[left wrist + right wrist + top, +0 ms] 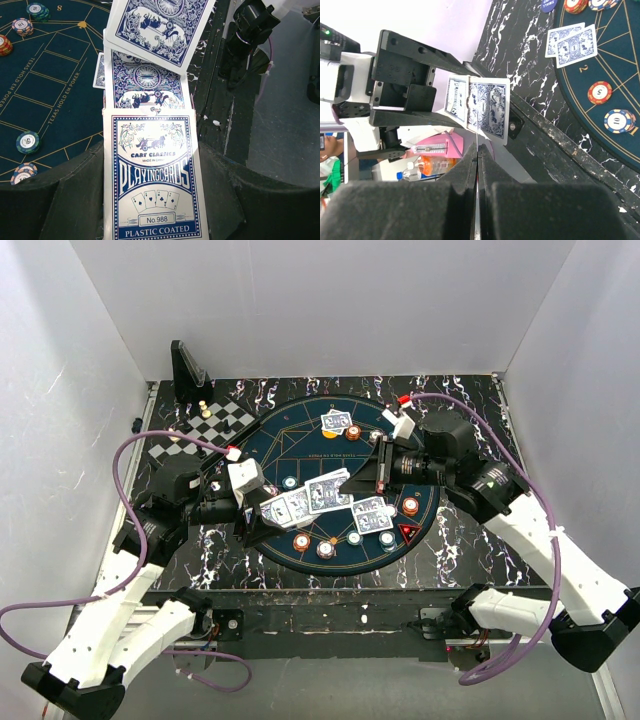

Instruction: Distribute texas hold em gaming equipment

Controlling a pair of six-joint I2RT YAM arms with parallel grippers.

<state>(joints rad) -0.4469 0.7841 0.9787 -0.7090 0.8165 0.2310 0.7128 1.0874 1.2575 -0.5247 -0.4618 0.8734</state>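
My left gripper (152, 210) is shut on a blue-and-white playing-card box (152, 175), with blue-backed cards (147, 85) sticking out of its open end. Above them a single card (160, 30) hangs tilted. In the right wrist view that card (477, 137) shows edge-on, pinched between the shut jaws of my right gripper (478, 152). From above, the box (283, 508) and the pulled card (328, 492) hover over the round mat (290, 445). Two card pairs (338, 422) (372, 515) lie on the mat. Poker chips (301, 541) sit around its rim.
A checkered chess board (215, 422) with small pieces lies at the back left, beside a black stand (186, 368). A red triangular marker (408, 532) sits at the mat's right edge. White walls close in the table on three sides.
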